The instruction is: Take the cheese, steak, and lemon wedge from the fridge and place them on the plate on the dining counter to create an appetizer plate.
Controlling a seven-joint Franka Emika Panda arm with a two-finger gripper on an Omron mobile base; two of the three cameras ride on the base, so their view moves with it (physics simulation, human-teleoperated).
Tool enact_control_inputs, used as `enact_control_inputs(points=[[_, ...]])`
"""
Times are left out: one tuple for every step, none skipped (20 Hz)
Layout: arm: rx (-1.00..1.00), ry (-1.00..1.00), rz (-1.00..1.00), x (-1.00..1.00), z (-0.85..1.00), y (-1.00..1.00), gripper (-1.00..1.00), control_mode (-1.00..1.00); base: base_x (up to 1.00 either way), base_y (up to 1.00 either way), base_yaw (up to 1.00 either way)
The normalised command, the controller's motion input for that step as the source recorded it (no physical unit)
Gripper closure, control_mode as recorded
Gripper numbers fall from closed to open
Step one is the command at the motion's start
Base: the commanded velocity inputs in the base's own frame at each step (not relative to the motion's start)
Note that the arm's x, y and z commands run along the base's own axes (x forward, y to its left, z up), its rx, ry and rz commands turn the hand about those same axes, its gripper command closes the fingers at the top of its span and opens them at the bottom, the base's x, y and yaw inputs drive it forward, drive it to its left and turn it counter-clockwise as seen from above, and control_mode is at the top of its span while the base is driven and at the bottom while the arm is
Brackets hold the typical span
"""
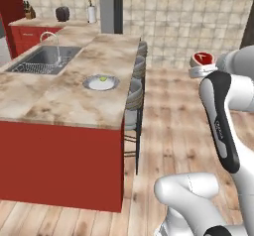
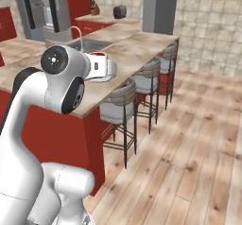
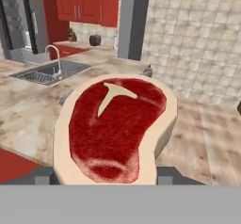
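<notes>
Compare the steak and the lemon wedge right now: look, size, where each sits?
The steak is red with a tan rim; the lemon wedge is yellow-green. The steak is the much bigger piece, the wedge tiny. The steak sits in the gripper, off the dining counter; the wedge already lies on the plate. Both are appetizer foods.

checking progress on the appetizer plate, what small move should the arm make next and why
Probably carry the steak leftward over the dining counter toward the plate. The tool holds the steak out past the counter's edge, above the floor, and the plate, with the lemon wedge already on it, lies well to its left.
</notes>
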Motion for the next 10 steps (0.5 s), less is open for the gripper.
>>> enact_control_inputs(points=[[0.00, 0.00, 0.00, 0.00, 0.00, 0.00, 1.00, 1.00, 0.89, -1.00, 0.46], [0.00, 0.00, 0.00, 0.00, 0.00, 0.00, 1.00, 1.00, 0.92, -0.96, 0.46], [0.00, 0.00, 0.00, 0.00, 0.00, 0.00, 1.00, 1.00, 0.95, -0.94, 0.46], [0.00, 0.00, 0.00, 0.00, 0.00, 0.00, 1.00, 1.00, 0.96, -0.94, 0.47], [0.00, 0.00, 0.00, 0.00, 0.00, 0.00, 1.00, 1.00, 0.97, -0.93, 0.47], [0.00, 0.00, 0.00, 0.00, 0.00, 0.00, 1.00, 1.00, 0.97, -0.90, 0.47], [0.00, 0.00, 0.00, 0.00, 0.00, 0.00, 1.00, 1.00, 0.96, -0.87, 0.48], [0.00, 0.00, 0.00, 0.00, 0.00, 0.00, 1.00, 1.00, 0.94, -0.79, 0.48], [0.00, 0.00, 0.00, 0.00, 0.00, 0.00, 1.00, 1.00, 0.91, -0.76, 0.48], [0.00, 0.00, 0.00, 0.00, 0.00, 0.00, 1.00, 1.00, 0.90, -0.71, 0.47]])
